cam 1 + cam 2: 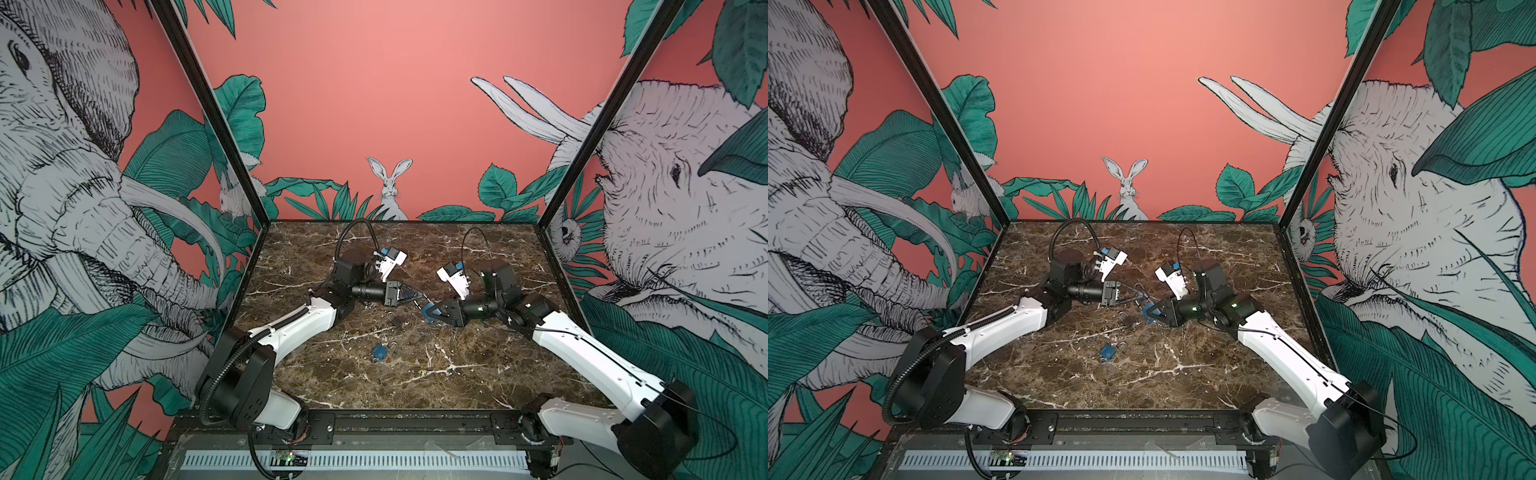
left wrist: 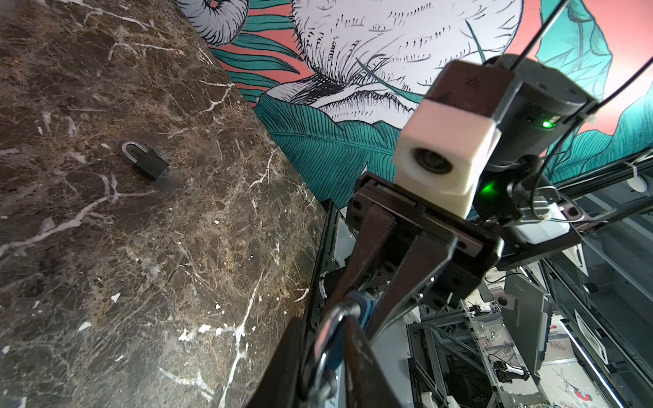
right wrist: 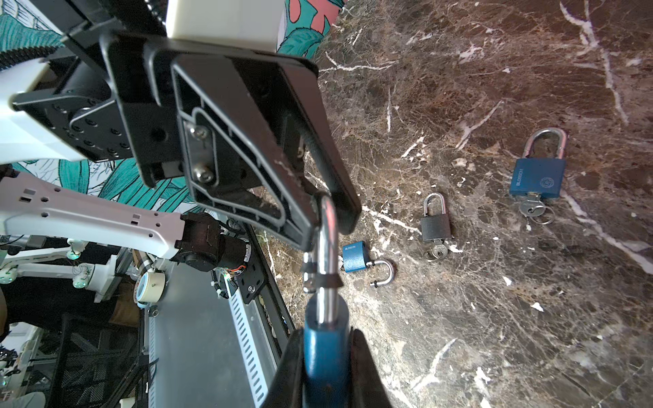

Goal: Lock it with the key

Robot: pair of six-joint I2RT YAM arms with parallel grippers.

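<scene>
Held padlock [image 3: 325, 374]: the body runs off the bottom edge of the right wrist view. Its keyway end is out of frame, and the right gripper [image 3: 325, 337] covers both flanks.
Shackle [image 3: 325, 254]: the crown is hidden between the fingertips of the left gripper [image 3: 330, 215]. In the left wrist view it is a blurred arc cut by the bottom edge.
Grip in both top views: too small to tell whether a key sits in the held padlock.
Dark padlock [image 1: 397, 319]: at six o'clock from the left gripper in a top view; its key is indistinguishable.
Blue padlock [image 1: 379, 352]: at seven o'clock from the dark padlock; its key ring is only a speck.
</scene>
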